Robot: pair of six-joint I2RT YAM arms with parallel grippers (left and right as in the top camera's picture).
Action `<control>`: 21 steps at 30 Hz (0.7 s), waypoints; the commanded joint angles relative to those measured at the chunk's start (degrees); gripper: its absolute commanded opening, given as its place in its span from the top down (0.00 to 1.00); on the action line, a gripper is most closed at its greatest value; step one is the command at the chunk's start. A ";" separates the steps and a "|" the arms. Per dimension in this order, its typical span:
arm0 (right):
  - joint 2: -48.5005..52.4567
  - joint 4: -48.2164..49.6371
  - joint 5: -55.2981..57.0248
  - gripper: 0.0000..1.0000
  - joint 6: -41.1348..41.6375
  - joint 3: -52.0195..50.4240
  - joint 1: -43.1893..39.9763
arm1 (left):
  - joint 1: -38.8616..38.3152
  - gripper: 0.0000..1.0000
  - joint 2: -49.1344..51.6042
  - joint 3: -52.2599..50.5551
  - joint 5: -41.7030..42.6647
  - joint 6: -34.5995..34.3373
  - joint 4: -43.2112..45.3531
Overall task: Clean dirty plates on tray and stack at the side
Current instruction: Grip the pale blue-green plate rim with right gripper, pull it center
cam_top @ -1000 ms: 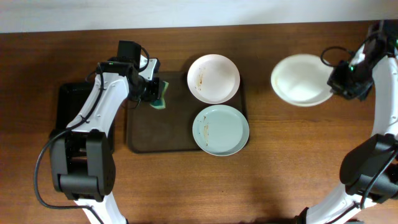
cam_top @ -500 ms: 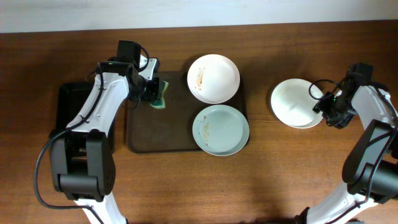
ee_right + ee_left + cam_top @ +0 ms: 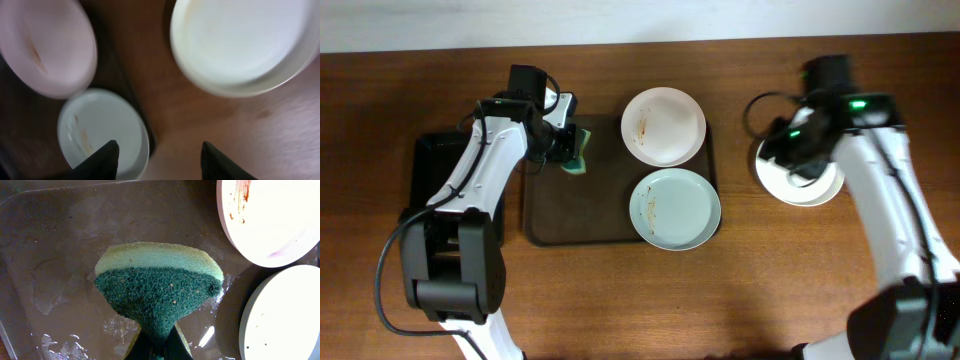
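Your left jaws are clenched on a green sponge (image 3: 157,280), its scouring face fanned out just ahead of them and hanging over the bare, wet-looking left part of the brown tray (image 3: 570,215). Ahead of those jaws and off to one side on the same tray lie the white plate (image 3: 663,126), streaked with brown, and next to it the bluish plate (image 3: 674,208), which also carries small brown marks. Your right jaws are released, tips apart with nothing between them. The third plate (image 3: 240,45) sits ahead of them on the bench (image 3: 770,290), apart from the tray, and the bluish plate lies just beside one tip. That third plate shows no smudge here, so I judge one plate is done and set aside and two are left to clean. The step in hand looks like going for the next dirty plate. For that, bring the right jaws down over a plate's rim, probably the bluish one nearest them, and lift it level so the sponge can reach its face. No brand, label or writing can be read on anything in view.
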 commanded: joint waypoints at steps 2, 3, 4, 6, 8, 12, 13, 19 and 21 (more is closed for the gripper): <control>3.39 1.20 -0.20 0.53 7.23 -7.23 7.58 | -0.07 0.99 -0.13 1.05 0.04 -0.55 0.13; 3.65 1.33 -0.17 0.54 7.82 -8.09 8.90 | -0.07 0.99 -0.13 1.05 0.02 -0.55 0.13; 3.80 1.90 -0.15 0.54 8.00 -8.90 10.38 | -0.07 0.99 -0.13 1.05 0.02 -0.55 0.15; 4.17 3.65 -0.17 0.55 8.66 -10.38 12.79 | -0.07 0.99 -0.13 1.05 0.02 -0.55 0.20; 4.50 5.27 0.66 0.58 10.16 -12.15 14.56 | -0.07 0.99 -0.13 1.05 0.00 -0.55 0.17; 5.44 8.98 1.99 0.63 11.15 -15.89 15.26 | -0.07 0.99 -0.13 1.05 0.02 -0.55 0.17; 5.46 10.08 1.77 0.63 11.13 -16.85 15.26 | -0.07 0.99 -0.13 1.05 0.00 -0.55 0.20; 5.51 13.70 1.46 0.67 10.43 -20.85 15.47 | -0.07 0.99 -0.13 1.05 0.02 -0.55 0.17; 5.64 15.76 0.37 0.68 9.40 -21.81 16.46 | -0.07 0.99 -0.13 1.05 0.02 -0.55 0.17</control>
